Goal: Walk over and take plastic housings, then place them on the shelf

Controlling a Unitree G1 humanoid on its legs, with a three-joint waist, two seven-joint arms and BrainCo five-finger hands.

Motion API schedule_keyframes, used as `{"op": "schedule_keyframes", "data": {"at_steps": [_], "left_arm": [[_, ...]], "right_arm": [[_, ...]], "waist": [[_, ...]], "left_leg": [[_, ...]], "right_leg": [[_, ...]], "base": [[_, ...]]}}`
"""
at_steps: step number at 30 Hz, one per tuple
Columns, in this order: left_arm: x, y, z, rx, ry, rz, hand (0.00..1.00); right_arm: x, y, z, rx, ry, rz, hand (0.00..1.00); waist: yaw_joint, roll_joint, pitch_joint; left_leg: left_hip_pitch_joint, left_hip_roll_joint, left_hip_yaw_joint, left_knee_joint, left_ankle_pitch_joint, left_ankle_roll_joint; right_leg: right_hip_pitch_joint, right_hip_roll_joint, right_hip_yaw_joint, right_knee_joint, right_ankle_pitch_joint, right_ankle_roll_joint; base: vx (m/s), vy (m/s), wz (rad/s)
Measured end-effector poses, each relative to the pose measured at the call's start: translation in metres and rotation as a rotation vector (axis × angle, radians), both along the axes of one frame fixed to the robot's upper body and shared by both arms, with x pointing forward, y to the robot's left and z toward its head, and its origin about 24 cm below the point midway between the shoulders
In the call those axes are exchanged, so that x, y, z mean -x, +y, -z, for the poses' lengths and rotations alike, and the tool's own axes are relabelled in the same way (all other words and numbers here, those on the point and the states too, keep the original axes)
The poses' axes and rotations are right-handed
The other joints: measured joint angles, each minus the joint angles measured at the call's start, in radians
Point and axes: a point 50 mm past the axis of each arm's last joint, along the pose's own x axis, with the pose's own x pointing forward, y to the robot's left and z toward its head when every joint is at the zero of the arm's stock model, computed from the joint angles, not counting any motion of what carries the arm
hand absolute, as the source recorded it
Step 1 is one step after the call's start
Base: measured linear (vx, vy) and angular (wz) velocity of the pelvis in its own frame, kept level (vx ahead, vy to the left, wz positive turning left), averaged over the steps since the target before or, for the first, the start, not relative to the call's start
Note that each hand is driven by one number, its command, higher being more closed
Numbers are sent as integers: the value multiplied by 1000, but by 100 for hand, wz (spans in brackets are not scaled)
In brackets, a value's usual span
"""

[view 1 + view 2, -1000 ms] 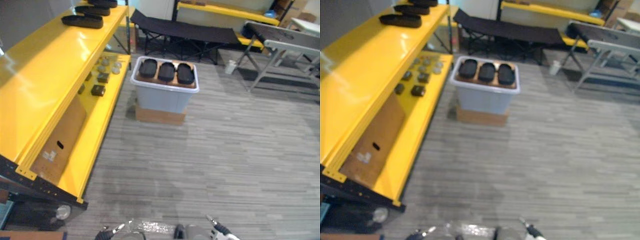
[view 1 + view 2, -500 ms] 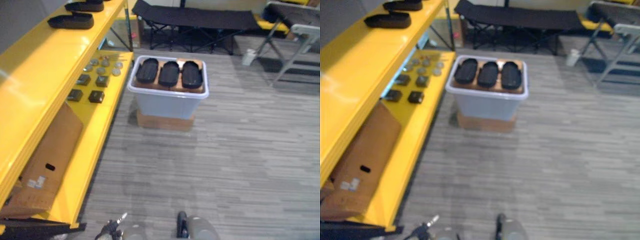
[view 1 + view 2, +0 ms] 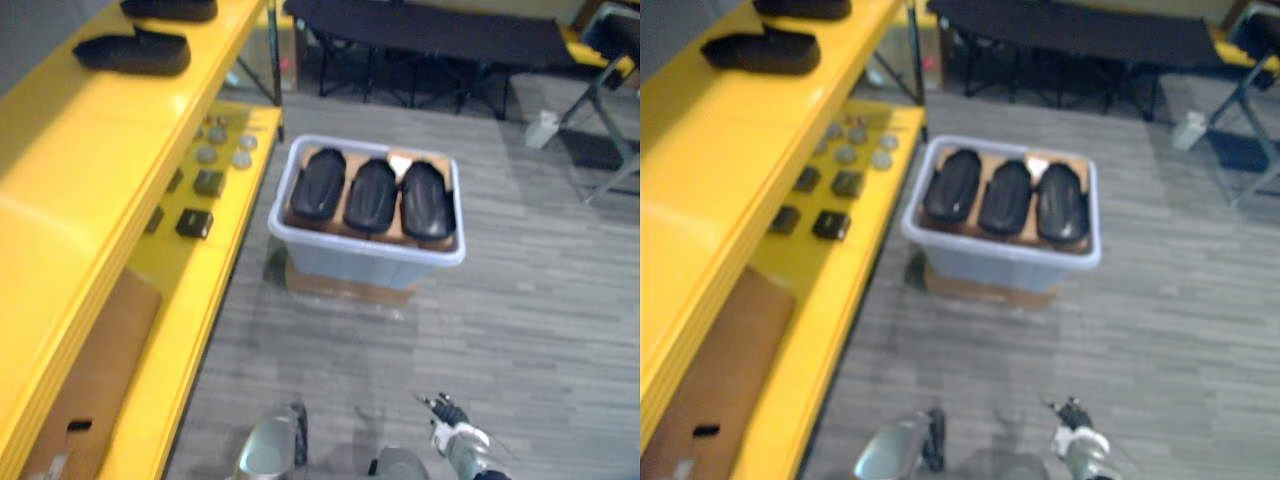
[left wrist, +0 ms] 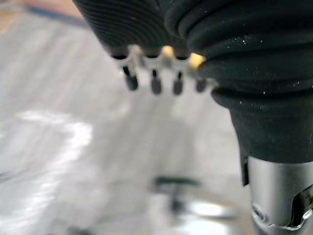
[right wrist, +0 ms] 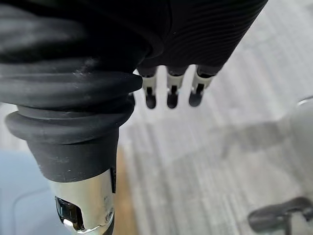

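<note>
Three black plastic housings (image 3: 371,195) lie side by side on a brown sheet in a pale grey bin (image 3: 360,268) on the floor ahead. Two more black housings (image 3: 135,52) rest on the top of the yellow shelf (image 3: 90,160) at my left. My right hand (image 3: 452,432) hangs low at the bottom right, well short of the bin. In its wrist view the right hand's fingers (image 5: 171,93) hang straight over the floor and hold nothing. My left hand (image 4: 155,83) likewise hangs open and empty above the floor.
The bin stands on a flat cardboard box (image 3: 345,290). The shelf's lower level carries small dark parts (image 3: 195,222), round discs (image 3: 222,155) and a cardboard sheet (image 3: 85,390). A black folding cot (image 3: 430,35) and a white container (image 3: 543,128) stand behind.
The camera has come closer: the bin and shelf now look larger and sit lower in view. My right hand now shows at the bottom right.
</note>
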Motion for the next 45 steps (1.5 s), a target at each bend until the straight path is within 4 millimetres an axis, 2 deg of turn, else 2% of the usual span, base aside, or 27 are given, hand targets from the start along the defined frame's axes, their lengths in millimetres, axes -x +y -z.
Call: {"op": "schedule_keyframes", "data": {"at_steps": [3,4,7,8,9,11,13,14,15,16,18,19,21,22,24,25,26,27,28,29,30,31,33,38,41,43,45], "left_arm": [[-43,-6,-17,27,-192,-3,0],[-46,-6,-19,30,-207,-5,0],[-39,-6,-15,42,-180,-34,0],[-31,-2,-11,41,-141,-57,0],[-27,-3,-9,45,-116,-71,0],[-12,-31,5,116,-35,-135,0],[-9,-38,7,120,-3,-139,0],[-7,-38,8,111,5,-133,0],[-7,-37,8,99,7,-125,0],[-3,-35,8,62,15,-107,0],[-1,-33,8,34,17,-113,0],[-1,-29,7,4,18,-107,0],[-2,-13,3,-79,17,-75,0],[-2,-10,2,-95,18,-65,0],[-5,-4,0,-130,11,-36,0],[-4,-4,1,-132,14,-28,0],[-8,-4,0,-142,9,-5,0],[-14,-5,-2,-144,-8,9,0],[-18,-5,-3,-145,-19,13,0],[-25,-8,-5,-140,-40,19,0],[-31,-11,-7,-132,-67,24,0],[-34,-13,-8,-131,-82,34,0],[-46,-17,-14,-137,-141,67,0],[-61,-19,-25,-179,-236,82,0],[-66,-15,-32,-202,-270,65,0],[-66,-13,-33,-219,-269,48,0],[-66,-12,-33,-219,-269,39,0]], "right_arm": [[4,0,1,17,19,-3,0],[5,0,2,18,21,-4,0],[16,3,5,17,45,-30,0],[21,9,8,-3,47,-59,0],[24,8,8,-5,49,-77,0],[13,-1,2,46,15,-240,0],[9,-4,0,71,9,-359,0],[3,0,-4,94,-27,-437,0],[-1,3,-7,106,-69,-476,0],[-20,23,-27,145,-247,-647,0],[-36,48,-45,169,-395,-821,0],[-44,70,-58,180,-503,-948,0],[-61,128,-91,167,-764,-1223,0],[-63,143,-102,151,-833,-1264,0],[-80,182,-160,110,-1158,-1235,0],[-86,189,-179,104,-1245,-1203,0],[-103,195,-217,122,-1410,-1113,0],[-123,191,-256,165,-1548,-997,0],[-134,186,-274,189,-1600,-917,0],[-156,170,-305,250,-1659,-734,0],[-175,146,-331,320,-1692,-537,0],[-181,131,-343,343,-1704,-424,0],[-197,66,-368,454,-1673,-68,0],[-198,-39,-358,560,-1418,278,0],[-188,-77,-335,641,-1270,364,0],[-174,-105,-318,674,-1181,458,0],[-169,-117,-313,705,-1134,482,0]], "waist": [[-18,26,-14],[-24,27,-16],[-28,1,-46],[-26,-39,-70],[-23,-37,-75],[-27,48,-85],[-28,85,-80],[-27,83,-79],[-25,79,-78],[-31,84,-80],[-32,80,-77],[-32,73,-73],[-18,23,-44],[-9,7,-38],[15,-36,-43],[16,-33,-40],[16,-32,-40],[16,-29,-38],[17,-20,-32],[18,-14,-28],[18,1,-20],[18,7,-16],[15,15,-8],[-3,30,75],[-29,24,136],[-35,15,146],[-39,15,149]], "left_leg": [[34,60,-35,-11,-30,-51],[36,68,-51,-9,-36,-61],[49,96,-108,-11,-74,-126],[50,84,-133,-12,-91,-155],[50,87,-141,-12,-102,-172],[46,170,-165,-13,-92,-206],[42,196,-154,5,-63,-236],[28,197,-126,29,-25,-235],[29,197,-91,23,-26,-228],[11,201,-7,-38,16,-204],[11,201,6,-71,16,-203],[12,198,5,-100,14,-202],[11,189,5,-129,8,-192],[8,186,7,-128,7,-192],[-26,172,10,-110,-1,-178],[-31,169,13,-109,-3,-175],[-43,162,17,-89,-7,-169],[-55,155,23,-72,-9,-167],[-58,153,30,-65,-9,-166],[-58,141,35,-54,-10,-163],[-61,137,36,-43,-12,-161],[-64,134,35,-41,-14,-157],[-98,128,33,-30,-13,-155],[-158,128,30,-5,-13,-154],[-199,133,3,20,-21,-144],[-234,138,-3,41,-29,-144],[-246,140,-10,54,-39,-143]], "right_leg": [[-77,15,-17,-284,33,14],[-87,16,0,-336,57,14],[-113,47,85,-553,303,14],[-109,46,81,-591,464,-2],[-91,47,52,-599,408,21],[-23,122,-7,-696,418,-9],[24,139,-47,-725,408,-25],[52,125,-72,-738,406,-28],[62,115,-80,-744,405,-29],[62,108,-105,-755,404,-27],[48,111,-110,-759,405,-24],[38,112,-110,-759,407,-21],[29,111,-107,-784,430,-13],[29,111,-103,-796,440,-14],[15,110,-93,-835,473,-11],[14,108,-89,-842,481,-10],[6,101,-85,-842,488,-8],[-1,93,-80,-842,499,-6],[-3,89,-77,-842,504,-6],[-5,82,-65,-842,509,-1],[-4,76,-60,-842,514,1],[-6,74,-60,-842,515,3],[-38,67,-59,-835,521,5],[-106,64,-39,-807,527,-3],[-130,73,-42,-807,532,-7],[-153,78,-42,-807,535,-9],[-157,81,-42,-807,535,-9]], "base": [[378,-88,29],[351,-190,45],[385,-317,41],[288,-355,47],[325,-398,40],[256,-282,31],[182,-217,58],[137,-178,59],[71,-100,56],[48,-67,31],[3,0,16],[-40,59,14],[-107,80,4],[-127,55,-11],[-76,38,-9],[-72,53,-9],[-99,90,-9],[-90,100,-7],[-93,112,-11],[-86,98,-14],[-83,93,-12],[-80,75,-3],[-73,49,1],[-61,18,-7],[-68,-8,0],[-47,16,4],[-25,22,4]]}}
